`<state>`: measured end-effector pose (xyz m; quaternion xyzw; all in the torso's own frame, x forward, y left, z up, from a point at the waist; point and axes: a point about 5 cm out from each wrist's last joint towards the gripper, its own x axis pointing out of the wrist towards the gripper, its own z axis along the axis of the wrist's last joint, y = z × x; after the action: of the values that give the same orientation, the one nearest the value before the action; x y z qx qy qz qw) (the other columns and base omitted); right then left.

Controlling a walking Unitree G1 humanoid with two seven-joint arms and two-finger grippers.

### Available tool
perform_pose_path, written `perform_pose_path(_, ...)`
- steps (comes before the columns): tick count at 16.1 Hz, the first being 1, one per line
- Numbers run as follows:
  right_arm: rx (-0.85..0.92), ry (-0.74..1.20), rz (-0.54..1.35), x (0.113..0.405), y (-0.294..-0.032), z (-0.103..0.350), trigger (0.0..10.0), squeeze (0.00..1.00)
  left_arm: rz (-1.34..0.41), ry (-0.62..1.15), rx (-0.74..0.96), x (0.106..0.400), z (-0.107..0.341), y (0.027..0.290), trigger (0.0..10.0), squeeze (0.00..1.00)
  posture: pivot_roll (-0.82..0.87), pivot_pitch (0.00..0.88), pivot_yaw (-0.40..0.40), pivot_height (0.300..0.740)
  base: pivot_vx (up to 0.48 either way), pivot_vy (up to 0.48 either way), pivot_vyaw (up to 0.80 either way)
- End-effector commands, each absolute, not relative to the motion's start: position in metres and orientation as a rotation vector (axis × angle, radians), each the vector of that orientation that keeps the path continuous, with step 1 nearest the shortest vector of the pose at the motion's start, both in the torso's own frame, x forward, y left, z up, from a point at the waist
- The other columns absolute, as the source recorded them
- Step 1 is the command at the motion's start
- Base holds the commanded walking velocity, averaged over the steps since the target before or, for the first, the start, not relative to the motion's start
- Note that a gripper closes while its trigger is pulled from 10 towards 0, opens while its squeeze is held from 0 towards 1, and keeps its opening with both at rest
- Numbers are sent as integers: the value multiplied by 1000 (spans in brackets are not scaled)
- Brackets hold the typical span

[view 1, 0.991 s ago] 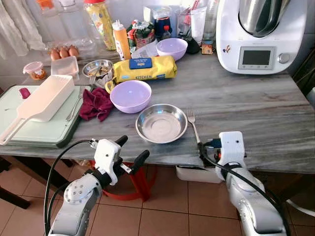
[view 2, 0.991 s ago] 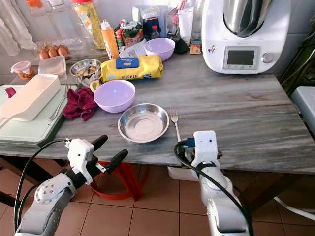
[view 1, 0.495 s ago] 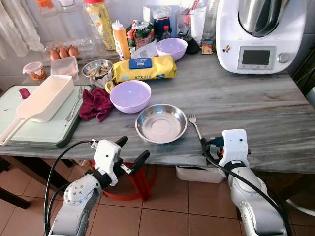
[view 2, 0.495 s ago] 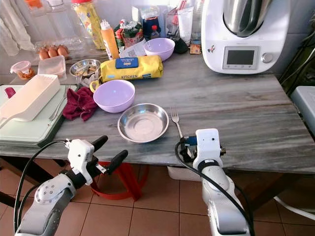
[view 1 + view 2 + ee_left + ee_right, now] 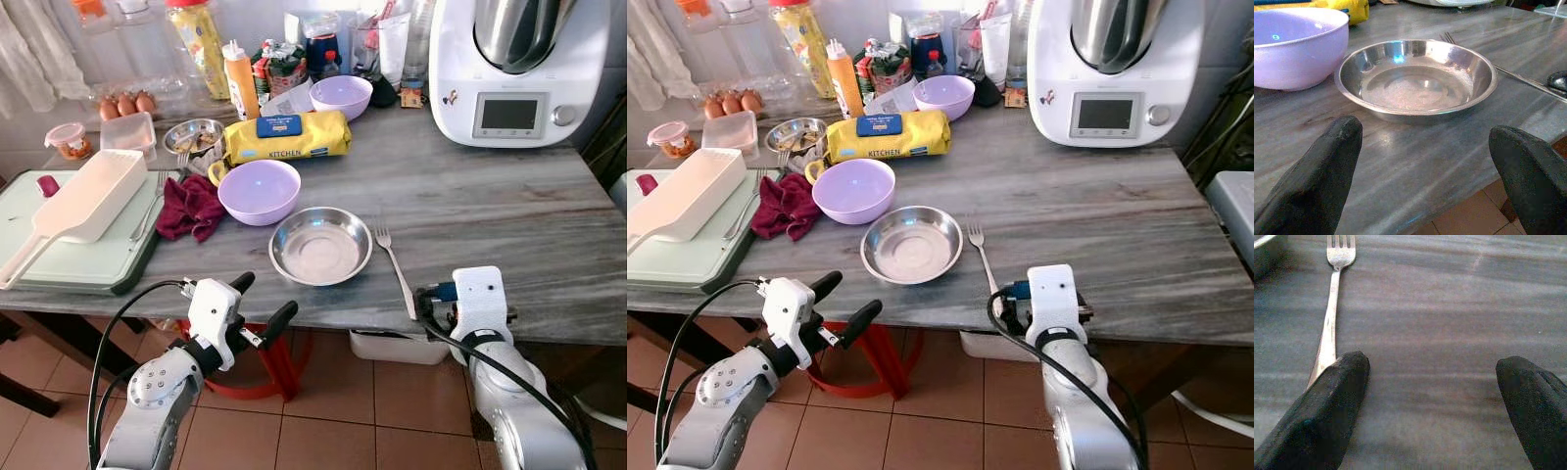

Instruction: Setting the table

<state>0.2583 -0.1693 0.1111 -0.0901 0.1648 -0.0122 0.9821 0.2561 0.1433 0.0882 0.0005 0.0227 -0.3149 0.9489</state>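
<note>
A shallow steel dish (image 5: 321, 245) sits near the front edge of the grey table (image 5: 509, 215). A fork (image 5: 394, 264) lies just right of it, tines pointing away from me, handle reaching the table edge. My right gripper (image 5: 1432, 401) is open at that front edge. One of its fingers (image 5: 1327, 406) is beside the end of the fork's handle (image 5: 1327, 333), and nothing is held. My left gripper (image 5: 260, 302) hangs open just above the height of the table edge in front of the dish (image 5: 1415, 78), with nothing in it.
A purple bowl (image 5: 260, 190) and a red cloth (image 5: 191, 208) lie behind the dish. Left is a green board (image 5: 78, 259) with a white tray (image 5: 83, 201). At the back are a yellow package (image 5: 286, 135), another purple bowl (image 5: 341, 96) and a white kitchen machine (image 5: 514, 69).
My right gripper has drawn back and to the right, off the table toward its front edge. The fork stays lying beside the dish. The left arm has not moved.
</note>
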Motion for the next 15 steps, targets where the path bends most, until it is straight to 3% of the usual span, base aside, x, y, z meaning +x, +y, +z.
perform_pose_path(1, -155, 358, -12, 256, -166, 109, 10000, 0, -648, 50, 19, 255, 90, 146, 10000, 0, -124, 85, 101, 740, 0, 0, 0)
perform_pose_path(15, -102, 346, 7, 267, -154, 110, 10000, 0, -636, 62, 23, 254, 86, 150, 10000, 0, -110, 85, 99, 740, 0, 0, 0)
